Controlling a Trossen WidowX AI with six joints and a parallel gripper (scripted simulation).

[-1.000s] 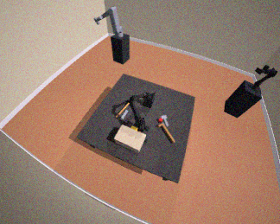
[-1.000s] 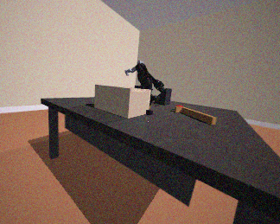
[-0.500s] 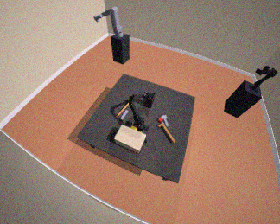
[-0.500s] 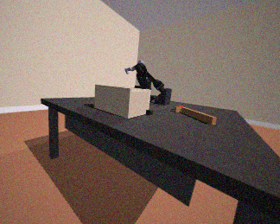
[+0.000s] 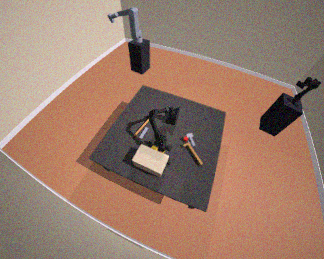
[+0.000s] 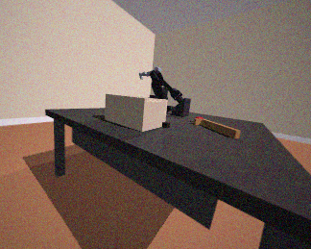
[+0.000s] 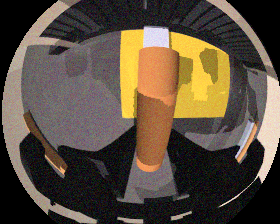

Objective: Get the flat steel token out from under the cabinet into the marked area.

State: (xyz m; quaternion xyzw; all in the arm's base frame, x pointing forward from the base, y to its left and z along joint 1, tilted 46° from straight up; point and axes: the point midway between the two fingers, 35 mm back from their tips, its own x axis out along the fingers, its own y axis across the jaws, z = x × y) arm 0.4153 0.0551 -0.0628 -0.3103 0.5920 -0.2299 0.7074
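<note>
My gripper (image 5: pixel 160 141) (image 7: pixel 151 130) is shut on an orange-brown stick (image 7: pixel 154 106) with a pale tip (image 7: pixel 155 36). The stick points down and forward over the yellow marked area (image 7: pixel 201 81) (image 5: pixel 153 146) towards the beige cabinet (image 5: pixel 150 161) (image 6: pixel 129 112). The dark vent slots (image 7: pixel 206 18) show just beyond the stick's tip in the wrist view. I see no steel token in any view. In the exterior view the cabinet hides my gripper and the stick.
A hammer (image 5: pixel 193 151) (image 6: pixel 221 128) with a wooden handle and a red part lies on the dark table (image 5: pixel 204 181) (image 6: pixel 205 155), right of the arm. Another orange and grey stick (image 5: pixel 144 131) lies left of the arm. Two robot arms on pedestals (image 5: pixel 139 55) (image 5: pixel 280 114) stand on the floor.
</note>
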